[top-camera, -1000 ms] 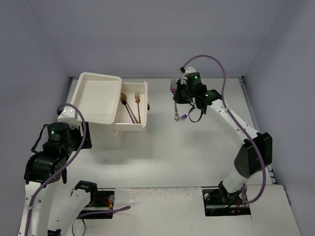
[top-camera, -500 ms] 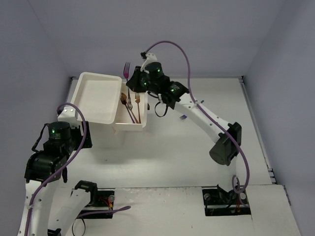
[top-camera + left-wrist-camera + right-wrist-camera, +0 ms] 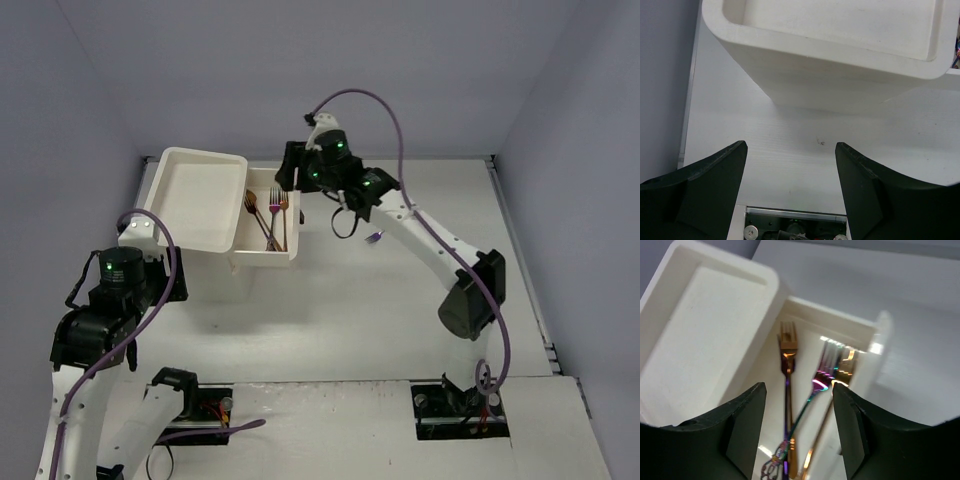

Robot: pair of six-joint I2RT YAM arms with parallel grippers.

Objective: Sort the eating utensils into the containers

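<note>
The containers show as a white box unit (image 3: 197, 195) with one drawer (image 3: 268, 258) pulled out to its right. Two gold forks (image 3: 250, 205) (image 3: 283, 204) lie in that drawer, and a rainbow fork (image 3: 272, 216) lies slanted between them. My right gripper (image 3: 291, 178) hovers over the drawer's far end. In the right wrist view it (image 3: 799, 386) is open, and the blurred rainbow fork (image 3: 812, 400) sits below the jaws, free of both fingers. My left gripper (image 3: 790, 145) is open and holds nothing, high over the table in front of the box (image 3: 840, 65).
A small purplish object (image 3: 375, 237) lies on the table right of the drawer. The drawer's dark handle (image 3: 301, 217) faces right. Grey walls close in the table at the back and sides. The arm bases (image 3: 460, 405) sit at the near edge.
My right arm swung left from mid-table to over the drawer carrying the rainbow fork. Its jaws opened and the fork now lies in the drawer. The left arm has not moved.
</note>
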